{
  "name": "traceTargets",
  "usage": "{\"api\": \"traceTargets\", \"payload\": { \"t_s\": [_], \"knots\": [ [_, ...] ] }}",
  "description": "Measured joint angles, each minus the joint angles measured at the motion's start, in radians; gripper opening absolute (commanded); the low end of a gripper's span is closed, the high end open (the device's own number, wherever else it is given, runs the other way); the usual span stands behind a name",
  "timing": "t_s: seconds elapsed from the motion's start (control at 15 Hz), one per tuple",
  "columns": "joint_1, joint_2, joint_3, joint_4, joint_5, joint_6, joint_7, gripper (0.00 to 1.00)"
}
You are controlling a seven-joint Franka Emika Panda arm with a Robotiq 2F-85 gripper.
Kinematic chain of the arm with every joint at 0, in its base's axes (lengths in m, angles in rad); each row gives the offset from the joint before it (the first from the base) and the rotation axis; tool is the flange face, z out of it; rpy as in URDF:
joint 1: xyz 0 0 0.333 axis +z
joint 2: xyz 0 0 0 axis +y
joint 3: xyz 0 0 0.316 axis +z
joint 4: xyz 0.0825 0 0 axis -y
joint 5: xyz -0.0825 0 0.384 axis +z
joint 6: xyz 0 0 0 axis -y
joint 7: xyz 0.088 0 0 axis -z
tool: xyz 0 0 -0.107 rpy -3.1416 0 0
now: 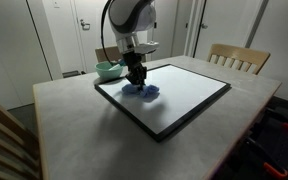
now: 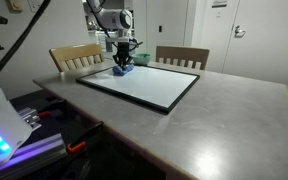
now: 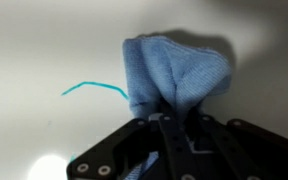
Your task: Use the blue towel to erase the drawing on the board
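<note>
The tool (image 3: 162, 120) is clenched on the blue towel (image 3: 179, 68), pressed to the board (image 1: 189, 95) toward the far edge of the counter (image 2: 234, 110). The drawing (image 3: 92, 90), a teal stroke, lies sideways just beside the towel, seemingly touching its edge.

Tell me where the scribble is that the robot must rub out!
Find the big grey table, then the white rectangular board with a black frame lying on it. At the board's end far from the robot sits the crumpled blue cloth towel; in the wrist view, the scribble is the thin teal line beside it, the clearest mark on the white.
</note>
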Motion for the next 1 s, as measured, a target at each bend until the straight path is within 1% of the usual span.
{"api": "traceTargets", "payload": {
  "t_s": [0.27,0.47,0.8,1.0],
  "knots": [
    [0.004,-0.001,-0.009,-0.003,-0.003,0.001,-0.008,0.04],
    [-0.008,-0.003,-0.047,-0.006,-0.003,0.000,-0.008,0.04],
    [-0.091,-0.004,-0.134,-0.006,-0.004,0.000,-0.012,0.04],
    [-0.136,-0.003,-0.159,-0.006,-0.004,0.000,-0.012,0.04]
  ]
}}
